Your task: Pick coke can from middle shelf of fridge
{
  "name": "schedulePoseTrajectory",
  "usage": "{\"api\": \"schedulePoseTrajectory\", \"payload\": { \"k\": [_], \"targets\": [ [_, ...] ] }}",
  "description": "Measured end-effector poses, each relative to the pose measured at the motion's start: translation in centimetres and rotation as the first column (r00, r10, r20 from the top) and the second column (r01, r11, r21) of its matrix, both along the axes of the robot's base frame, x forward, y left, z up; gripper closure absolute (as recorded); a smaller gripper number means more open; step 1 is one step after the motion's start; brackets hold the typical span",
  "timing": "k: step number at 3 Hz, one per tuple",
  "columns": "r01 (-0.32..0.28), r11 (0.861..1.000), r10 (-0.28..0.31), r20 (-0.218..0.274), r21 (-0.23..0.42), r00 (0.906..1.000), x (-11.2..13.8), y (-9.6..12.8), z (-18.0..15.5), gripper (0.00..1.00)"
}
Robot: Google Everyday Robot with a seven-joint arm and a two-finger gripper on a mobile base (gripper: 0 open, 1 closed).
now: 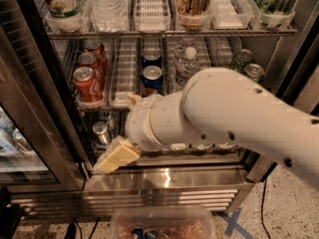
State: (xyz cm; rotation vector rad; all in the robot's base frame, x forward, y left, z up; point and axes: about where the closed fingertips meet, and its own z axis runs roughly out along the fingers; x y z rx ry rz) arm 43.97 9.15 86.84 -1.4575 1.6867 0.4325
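Observation:
Three red coke cans stand in a row in the left lane of the middle shelf (127, 101) of the fridge (164, 180); the front coke can (87, 83) is nearest. My gripper (113, 157) is a cream wedge at the end of the big white arm (224, 113). It hangs in front of the bottom tier, below and a little right of the front coke can, apart from it and holding nothing that I can see.
Blue Pepsi cans (152, 76), water bottles (187, 59) and green cans (244, 61) share the middle shelf. Tall bottles and cups stand on the top tier (164, 33). Silver cans (101, 132) stand below. The closed glass door (30, 108) is at the left. A plastic bin (159, 223) sits on the floor.

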Motion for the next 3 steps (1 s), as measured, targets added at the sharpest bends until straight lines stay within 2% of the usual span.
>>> {"api": "schedulePoseTrajectory", "payload": {
  "k": [1, 2, 3],
  "targets": [
    [0.012, 0.999, -0.013, 0.036, 0.040, 0.9993, 0.62, 1.55, 0.34, 0.00],
    [0.013, 0.999, -0.015, 0.043, 0.041, 0.9990, 0.56, 1.73, 0.44, 0.00],
    [0.046, 0.996, -0.051, 0.072, 0.070, 0.9961, 0.91, 2.07, 0.60, 0.00]
  ]
}}
